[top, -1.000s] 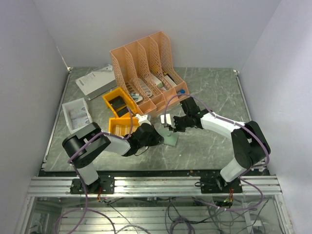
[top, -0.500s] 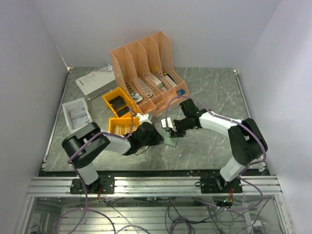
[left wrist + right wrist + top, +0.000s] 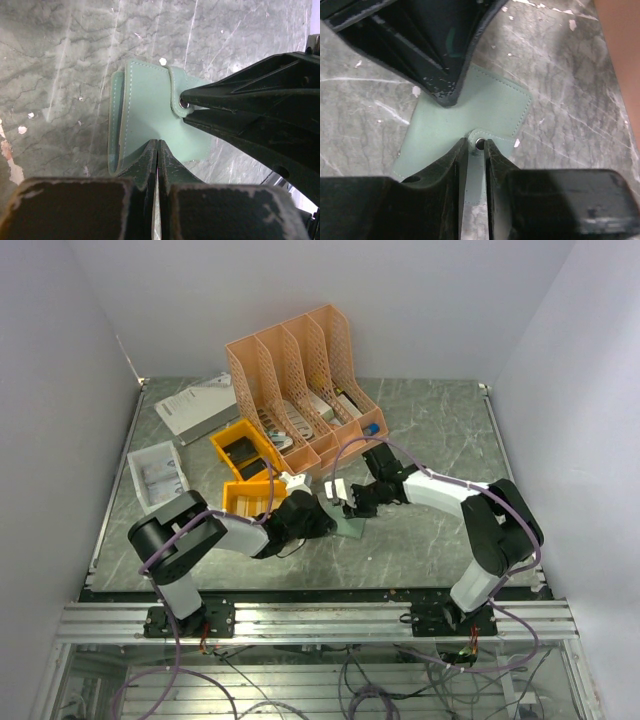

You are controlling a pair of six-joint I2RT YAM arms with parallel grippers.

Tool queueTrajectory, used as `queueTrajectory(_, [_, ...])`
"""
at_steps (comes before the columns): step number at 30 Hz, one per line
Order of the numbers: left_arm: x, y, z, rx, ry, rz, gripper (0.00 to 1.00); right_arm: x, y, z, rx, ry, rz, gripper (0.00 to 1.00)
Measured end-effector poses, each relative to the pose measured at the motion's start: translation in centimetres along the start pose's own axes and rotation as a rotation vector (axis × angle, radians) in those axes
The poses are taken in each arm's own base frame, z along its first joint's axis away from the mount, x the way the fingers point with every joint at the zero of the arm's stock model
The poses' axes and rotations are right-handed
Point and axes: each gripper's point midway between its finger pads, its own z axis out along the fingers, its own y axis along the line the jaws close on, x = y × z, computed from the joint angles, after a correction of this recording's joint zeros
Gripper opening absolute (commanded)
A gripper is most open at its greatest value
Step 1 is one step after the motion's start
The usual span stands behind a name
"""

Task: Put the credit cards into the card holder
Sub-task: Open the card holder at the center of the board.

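The grey-green card holder [image 3: 351, 526] lies flat and closed on the marble table, just to the right of the yellow bins. My left gripper [image 3: 158, 142] is shut, its joined fingertips pressing on the holder's face [image 3: 150, 115]. From the opposite side, my right gripper [image 3: 476, 143] has its narrow jaws closing on the holder's strap tab [image 3: 476, 175], right at the round metal stud [image 3: 479, 143]. In the top view the two grippers meet nose to nose over the holder, left [image 3: 326, 517] and right [image 3: 350, 506]. No credit cards show in any view.
An orange file rack [image 3: 300, 370] stands at the back. Two yellow bins [image 3: 240, 452] [image 3: 250, 500] sit beside my left arm. A white tray [image 3: 157, 476] and a grey flat box [image 3: 195, 405] lie at the left.
My right gripper has moved left and down onto the holder, opened, then narrowed around the strap tab. My left gripper has stayed shut on the holder's face.
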Motion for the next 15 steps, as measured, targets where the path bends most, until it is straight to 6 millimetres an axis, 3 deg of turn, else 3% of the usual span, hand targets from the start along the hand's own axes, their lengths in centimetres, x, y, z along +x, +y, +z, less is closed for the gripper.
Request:
queueTrajectory(6, [0.1, 0.0, 0.4, 0.016, 0.004, -0.003, 0.07, 0.2, -1.3, 0.0, 0.064, 0.019, 0.006, 0.00])
queueTrajectory(15, [0.2, 0.0, 0.5, 0.039, 0.000, -0.005, 0.07, 0.0, -1.9, -0.5, 0.138, 0.008, -0.031, 0.00])
